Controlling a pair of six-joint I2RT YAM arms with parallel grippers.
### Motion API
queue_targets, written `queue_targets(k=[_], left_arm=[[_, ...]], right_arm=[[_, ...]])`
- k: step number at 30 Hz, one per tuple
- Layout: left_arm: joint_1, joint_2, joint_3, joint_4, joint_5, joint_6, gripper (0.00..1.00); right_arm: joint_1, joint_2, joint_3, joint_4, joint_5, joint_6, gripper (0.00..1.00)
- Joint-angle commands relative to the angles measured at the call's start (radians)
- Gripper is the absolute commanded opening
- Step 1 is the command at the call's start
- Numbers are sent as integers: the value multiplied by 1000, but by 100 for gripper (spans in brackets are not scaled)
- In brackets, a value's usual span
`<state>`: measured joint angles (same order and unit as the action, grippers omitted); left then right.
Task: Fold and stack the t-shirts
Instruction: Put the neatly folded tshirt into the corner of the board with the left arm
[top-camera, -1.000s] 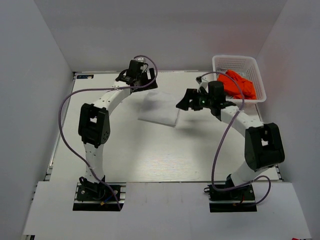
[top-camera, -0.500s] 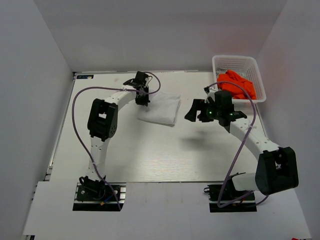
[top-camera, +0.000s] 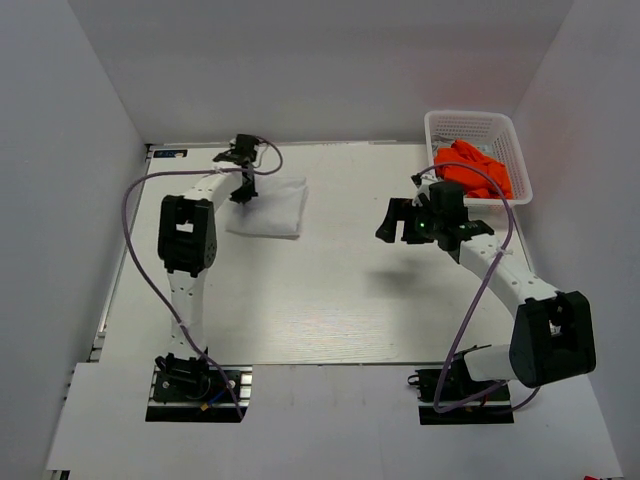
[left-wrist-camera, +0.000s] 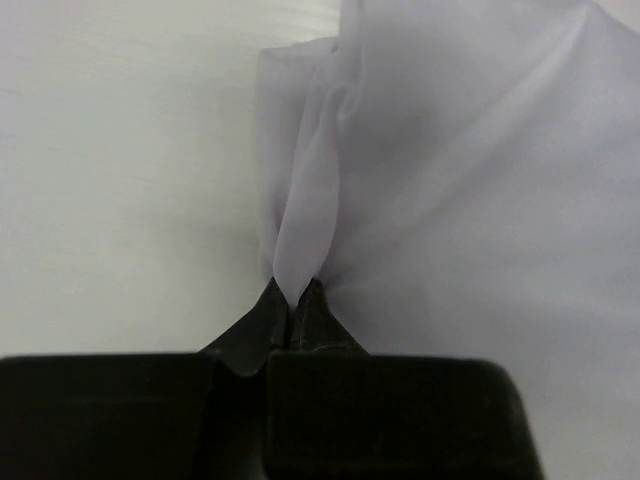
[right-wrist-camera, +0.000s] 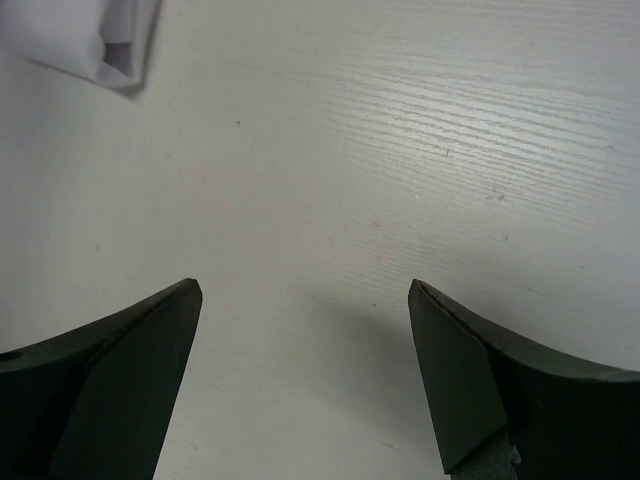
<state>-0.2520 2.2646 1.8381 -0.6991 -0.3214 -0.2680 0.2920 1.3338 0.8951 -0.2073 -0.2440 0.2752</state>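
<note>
Left gripper (left-wrist-camera: 292, 302) pinches the white t-shirt (top-camera: 272, 210) near the table's (top-camera: 320, 300) far edge. Right gripper (right-wrist-camera: 305, 292) gapes wide. The far-right corner basket (top-camera: 470, 117) holds, apparently, the orange t-shirt (top-camera: 478, 172).

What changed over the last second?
The left gripper shut on the white t-shirt and dragged it left. The right gripper shifted slightly right, still open above the table. The orange t-shirt stayed in the basket.

Twin white arms, black joints, purple wiring
So the left arm (top-camera: 210, 186) and right arm (top-camera: 505, 272): white links, chunky black joint housings (top-camera: 188, 232), a loose purple cable (top-camera: 128, 240) looping down each to black bases (top-camera: 195, 385) at the frame's bottom; left gripper (left-wrist-camera: 292, 305) and right gripper (right-wrist-camera: 305, 295) are matte black wedges.
</note>
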Motion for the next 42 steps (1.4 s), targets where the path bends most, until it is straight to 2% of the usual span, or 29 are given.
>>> queue_targets(k=[1, 7, 11, 17, 18, 19, 20, 21, 22, 23, 24, 28, 32, 34, 35, 36, 38, 39, 42], left_arm=[[129, -50, 90, -7, -94, 87, 0], [256, 104, 277, -7, -105, 160, 0], [332, 200, 475, -33, -119, 196, 0], [378, 185, 460, 39, -74, 185, 0], [388, 185, 470, 39, -74, 176, 4], [401, 185, 493, 30, -85, 176, 19], [401, 185, 494, 30, -85, 176, 44], [410, 185, 503, 30, -85, 164, 49], [410, 168, 503, 30, -50, 164, 60], [410, 156, 503, 21, -35, 153, 95], [410, 142, 503, 21, -25, 138, 100], [410, 40, 457, -31, 49, 58, 100], [332, -166, 250, -60, 19, -17, 100], [283, -281, 16, -18, 42, -61, 100], [228, -425, -84, 72, 59, -72, 100], [202, -506, -294, 131, 71, -89, 100], [137, -672, -498, 260, 157, -132, 100], [122, -826, -675, 394, 236, -141, 100], [70, -1006, -900, 501, 280, -160, 100]], right_arm=[[-8, 28, 60, 20, 18, -27, 90], [-17, 87, 111, 43, 12, -22, 90], [-21, 114, 146, 51, 3, -11, 90], [-24, 108, 148, 51, 5, 4, 90], [-24, 99, 148, 49, 5, 21, 90], [-24, 93, 140, 52, 5, 9, 90], [-24, 87, 133, 52, 3, 10, 90], [-24, 76, 130, 55, 3, 7, 90], [-22, 67, 122, 55, 2, 9, 90], [-24, 58, 119, 59, 0, 12, 90], [-24, 50, 111, 62, -3, 13, 90], [-21, 18, 87, 77, -8, 33, 90], [-22, -24, 35, 126, -29, 45, 90], [-21, -28, -4, 161, -21, 67, 90], [-21, -36, -11, 172, -17, 70, 90], [-21, -38, -22, 193, -12, 82, 90], [-21, -44, -42, 195, -2, 91, 90], [-22, -44, -54, 195, 0, 99, 90], [-22, -48, -59, 187, -14, 101, 90]])
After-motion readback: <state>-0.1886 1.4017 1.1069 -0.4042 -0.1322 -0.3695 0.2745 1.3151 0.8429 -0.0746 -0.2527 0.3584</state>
